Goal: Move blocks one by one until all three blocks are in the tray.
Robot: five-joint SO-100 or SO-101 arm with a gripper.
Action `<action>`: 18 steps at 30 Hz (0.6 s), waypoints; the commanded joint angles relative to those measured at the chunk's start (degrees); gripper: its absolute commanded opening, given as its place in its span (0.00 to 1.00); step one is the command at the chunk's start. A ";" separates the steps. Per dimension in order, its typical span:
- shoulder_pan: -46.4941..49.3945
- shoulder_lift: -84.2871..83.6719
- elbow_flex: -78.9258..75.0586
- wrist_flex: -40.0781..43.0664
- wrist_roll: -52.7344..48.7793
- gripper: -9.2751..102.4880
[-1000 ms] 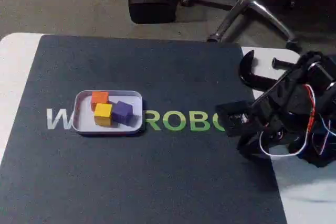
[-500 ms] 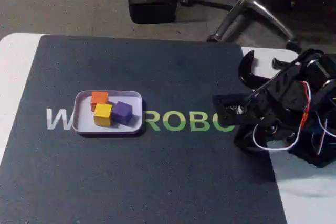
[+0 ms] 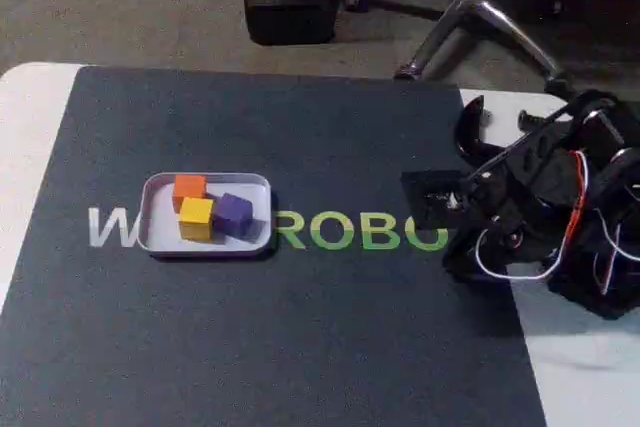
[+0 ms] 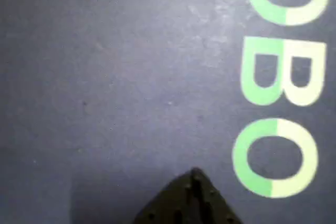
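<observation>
In the fixed view, the orange block (image 3: 189, 187), yellow block (image 3: 196, 218) and purple block (image 3: 233, 213) sit bunched together in the tray (image 3: 155, 237), well apart at nine o'clock from my gripper (image 3: 428, 199). In the wrist view, my fingers (image 4: 191, 200) meet in one dark tip, pressed together and empty, above the mat (image 4: 115, 77).
</observation>
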 commanded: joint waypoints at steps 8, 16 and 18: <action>0.53 0.18 -0.18 0.18 -0.26 0.02; 0.70 0.18 -0.18 0.18 -0.26 0.02; 0.70 0.18 -0.18 0.18 -0.26 0.02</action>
